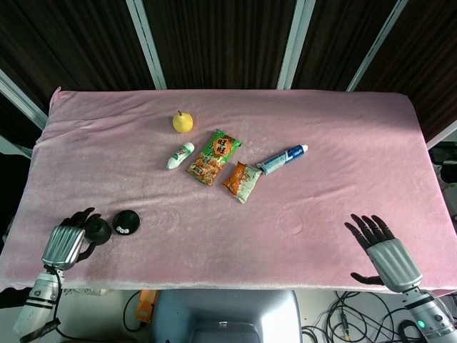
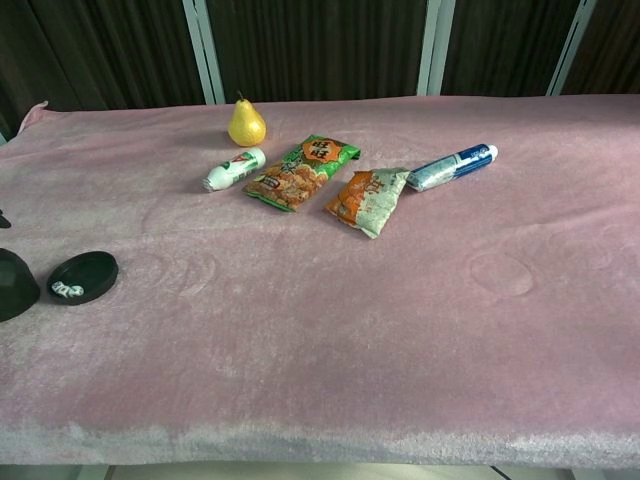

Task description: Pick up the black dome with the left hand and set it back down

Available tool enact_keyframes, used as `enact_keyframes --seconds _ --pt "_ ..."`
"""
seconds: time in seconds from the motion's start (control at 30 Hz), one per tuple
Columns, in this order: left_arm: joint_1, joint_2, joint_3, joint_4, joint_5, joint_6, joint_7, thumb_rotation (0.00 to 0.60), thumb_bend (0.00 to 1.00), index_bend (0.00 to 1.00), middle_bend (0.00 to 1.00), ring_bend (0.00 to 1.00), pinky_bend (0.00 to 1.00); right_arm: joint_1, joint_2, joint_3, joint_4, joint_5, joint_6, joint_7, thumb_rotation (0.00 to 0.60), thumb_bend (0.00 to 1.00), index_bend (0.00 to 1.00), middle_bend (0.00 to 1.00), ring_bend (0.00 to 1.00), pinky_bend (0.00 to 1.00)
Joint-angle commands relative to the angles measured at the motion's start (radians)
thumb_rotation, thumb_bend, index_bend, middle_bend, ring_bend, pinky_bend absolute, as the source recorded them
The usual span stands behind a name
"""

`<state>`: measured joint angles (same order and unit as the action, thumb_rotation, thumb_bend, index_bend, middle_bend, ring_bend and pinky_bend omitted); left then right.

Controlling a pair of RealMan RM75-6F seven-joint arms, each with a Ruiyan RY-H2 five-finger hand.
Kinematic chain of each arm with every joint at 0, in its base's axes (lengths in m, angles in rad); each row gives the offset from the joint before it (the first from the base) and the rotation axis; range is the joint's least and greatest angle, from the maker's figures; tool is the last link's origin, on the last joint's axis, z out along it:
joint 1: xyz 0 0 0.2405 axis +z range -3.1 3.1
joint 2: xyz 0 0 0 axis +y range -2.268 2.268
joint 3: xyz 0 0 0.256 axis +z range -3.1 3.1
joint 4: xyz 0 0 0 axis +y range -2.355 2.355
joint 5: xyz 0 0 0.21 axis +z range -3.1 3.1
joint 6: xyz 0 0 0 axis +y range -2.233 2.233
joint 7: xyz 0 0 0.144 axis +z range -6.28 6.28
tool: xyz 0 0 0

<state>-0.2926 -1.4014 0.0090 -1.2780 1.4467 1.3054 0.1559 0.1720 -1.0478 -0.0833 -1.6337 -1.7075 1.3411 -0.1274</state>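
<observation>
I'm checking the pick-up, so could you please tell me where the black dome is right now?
In the head view the black dome sits at the table's near-left edge, at the left hand, just left of the flat black disc.

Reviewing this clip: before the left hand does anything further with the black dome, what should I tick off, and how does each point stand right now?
1. Left hand at the black dome: ok, its fingers are around the dome near the table's front left corner.
2. Dome resting on the pink cloth: cannot tell; in the chest view only an edge of the dome shows at the frame border.
3. Dome apart from the black round base: ok, the base lies uncovered beside it.
4. Other items out of the way: ok, the pear, small bottle and snack packets lie farther back.
5. Right hand idle: ok, open, holding nothing.
</observation>
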Motion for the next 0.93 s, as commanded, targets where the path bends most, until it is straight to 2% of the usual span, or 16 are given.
enact_keyframes --seconds 0.03,0.13,0.23,0.4,0.5,0.6,0.77,0.93 --pt "0.006 0.017 0.003 -0.025 -0.007 -0.011 0.009 0.600 0.30 0.17 0.06 0.08 0.33 -0.001 0.000 0.000 0.000 0.000 0.002 0.001 0.600 0.00 0.00 0.00 0.03 0.16" --pt "0.011 0.033 0.003 -0.045 -0.010 -0.015 0.002 0.600 0.30 0.14 0.03 0.06 0.31 -0.002 0.000 0.000 0.000 0.000 0.003 0.003 0.600 0.00 0.00 0.00 0.03 0.16" --pt "0.028 0.050 -0.009 -0.079 -0.037 0.005 0.052 0.600 0.29 0.12 0.02 0.04 0.29 -0.003 0.000 0.000 0.001 0.000 0.005 0.004 0.600 0.00 0.00 0.00 0.03 0.16" --pt "0.095 0.090 -0.042 -0.209 -0.062 0.154 0.185 0.600 0.30 0.15 0.04 0.08 0.23 -0.007 -0.001 0.002 0.001 0.004 0.013 0.008 0.600 0.00 0.00 0.00 0.03 0.16" --pt "0.128 0.130 -0.034 -0.279 -0.014 0.225 0.156 0.600 0.31 0.18 0.08 0.09 0.22 -0.010 -0.003 0.005 0.000 0.011 0.016 0.005 0.600 0.00 0.00 0.00 0.03 0.16" --pt "0.151 0.172 -0.007 -0.319 0.040 0.254 0.088 0.600 0.31 0.19 0.09 0.10 0.22 -0.014 -0.003 0.007 -0.001 0.018 0.020 0.005 0.600 0.00 0.00 0.00 0.03 0.15" --pt "0.173 0.214 0.033 -0.324 0.088 0.249 0.020 0.600 0.31 0.19 0.10 0.10 0.21 -0.022 -0.007 0.009 0.000 0.018 0.036 0.006 0.600 0.00 0.00 0.00 0.03 0.16" --pt "0.174 0.216 0.022 -0.325 0.072 0.231 0.025 0.600 0.31 0.19 0.10 0.10 0.22 -0.022 -0.010 0.008 0.003 0.013 0.035 0.000 0.600 0.00 0.00 0.00 0.03 0.15"
